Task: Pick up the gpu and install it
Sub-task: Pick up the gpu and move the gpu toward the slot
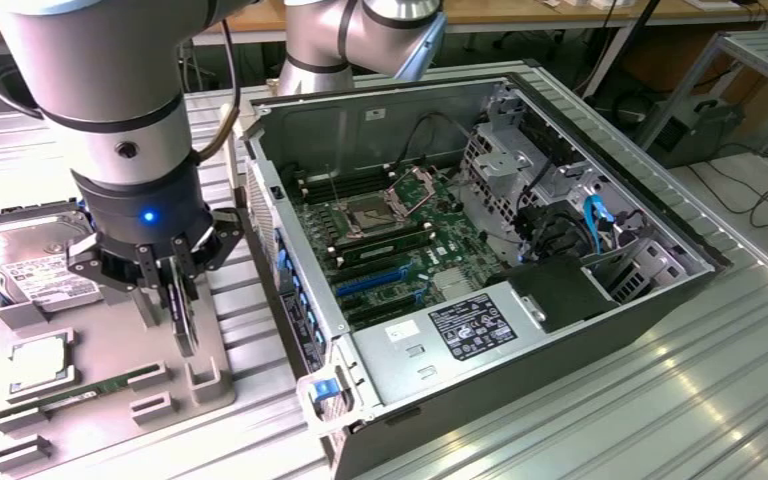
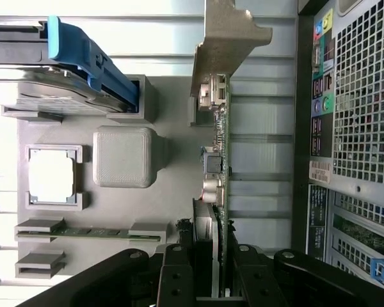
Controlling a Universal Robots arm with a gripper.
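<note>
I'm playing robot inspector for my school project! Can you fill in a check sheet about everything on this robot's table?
Surface: ribbed metal table with a grey holder tray on it.
Job's things: gpu upright and edge-on over the tray. I cannot tell if it is lifted clear. The open computer case stands beside the tray.
Clutter: hard drive, processor chip and RAM stick sit in the tray.
Grippers: gripper shut on the gpu.
Cables: blue and black cables inside the case; loose cables on the floor.
Surroundings: wooden desk behind.
</note>
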